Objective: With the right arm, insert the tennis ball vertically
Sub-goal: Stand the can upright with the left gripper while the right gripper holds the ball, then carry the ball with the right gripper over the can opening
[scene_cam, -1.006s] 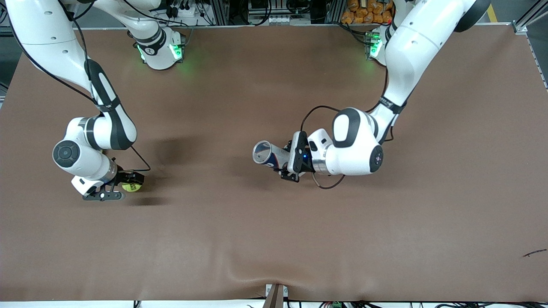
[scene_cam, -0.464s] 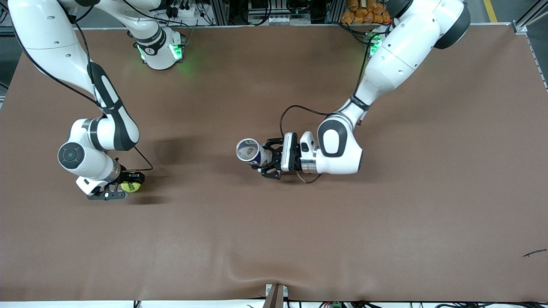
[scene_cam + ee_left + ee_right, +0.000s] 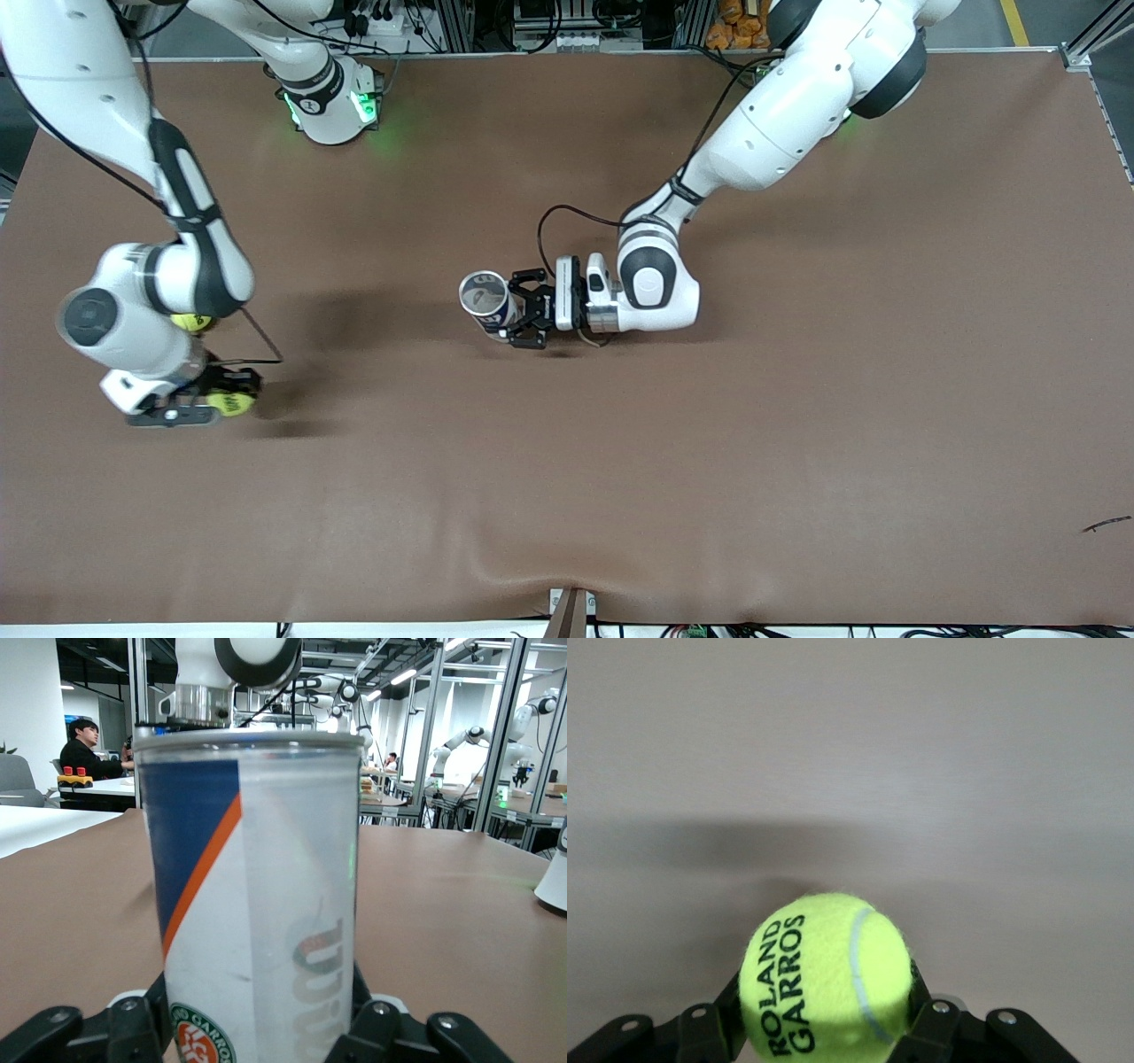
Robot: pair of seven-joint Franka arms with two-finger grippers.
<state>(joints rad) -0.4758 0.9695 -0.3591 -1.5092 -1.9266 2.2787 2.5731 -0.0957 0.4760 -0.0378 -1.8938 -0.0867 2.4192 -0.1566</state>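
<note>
Brown cloth covers the whole surface (image 3: 797, 425). My right hand (image 3: 226, 394), at the right arm's end of the surface, is clenched on the yellow tennis ball (image 3: 826, 973), lifted just above the cloth. My left hand (image 3: 516, 312) grips the tennis ball can (image 3: 252, 895) upright near the middle, mouth open to the ceiling. A second ball (image 3: 190, 322) peeks from beneath my right arm.

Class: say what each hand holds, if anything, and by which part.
Right hand: ball, gripped at its sides. Left hand: can, gripped around its lower body.
</note>
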